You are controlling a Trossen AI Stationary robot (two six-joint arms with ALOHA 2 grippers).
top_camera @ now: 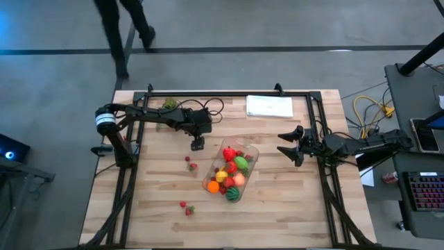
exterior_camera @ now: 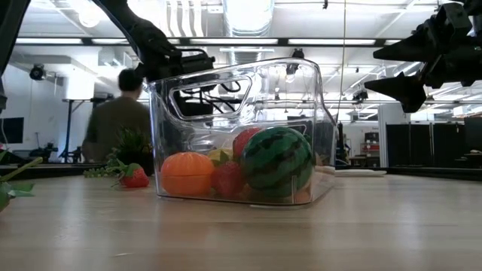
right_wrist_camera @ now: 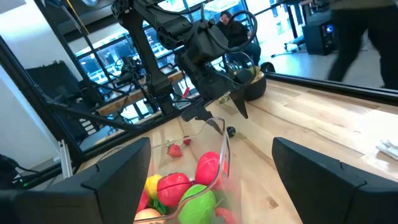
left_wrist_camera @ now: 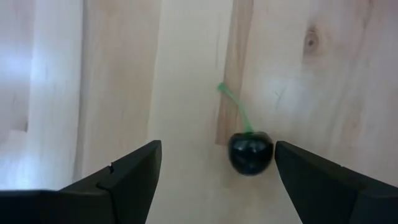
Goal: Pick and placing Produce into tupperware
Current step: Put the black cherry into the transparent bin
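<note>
Mostly filled: tub [top_camera: 232,173] at frame centre holding fruit [top_camera: 231,175]. Left gripper [top_camera: 198,145] spread wide above a dark cherry [left_wrist_camera: 250,152]; right gripper [top_camera: 291,144] wide, empty, centre right. Strawberries [top_camera: 188,207] lower left not yet packed

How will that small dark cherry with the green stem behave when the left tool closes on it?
The small dark round cherry looks glossy and round, so it may slip or roll on the wooden table. Its thin green stem seems bendy. The open left tool straddles it off-centre.

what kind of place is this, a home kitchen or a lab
Probably a robotics lab or workshop, not a kitchen: a light wooden slat table in a black metal frame, a black computer keyboard beside it, exposed ceiling ducts overhead.
</note>
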